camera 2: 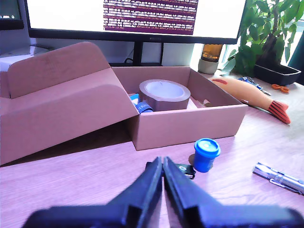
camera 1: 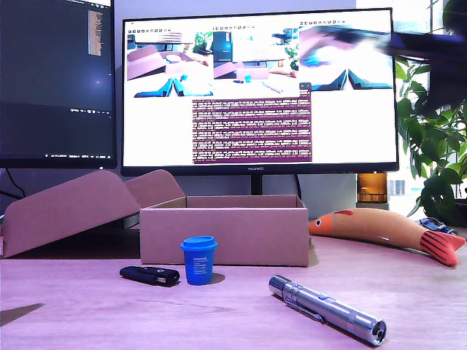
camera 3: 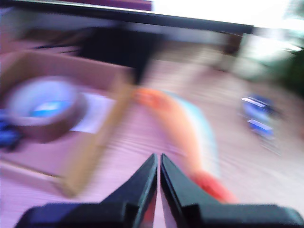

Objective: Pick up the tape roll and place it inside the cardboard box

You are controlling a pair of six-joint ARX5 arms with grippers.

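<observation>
Both tools are sitting closed and empty, first tool [camera 2: 163,164] and second tool [camera 3: 158,161]; tape roll [camera 2: 164,94] is lying inside cardboard box [camera 2: 190,127]; you are judging placement complete; only withdrawal remaining.

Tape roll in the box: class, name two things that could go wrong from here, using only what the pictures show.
1. The second wrist view is motion-blurred, so my second hand, shut and moving above the box's edge, might clip the wall or the toy fish.
2. The tape roll already lies in the cardboard box; my first hand, shut near the blue cup, could tip it.
</observation>
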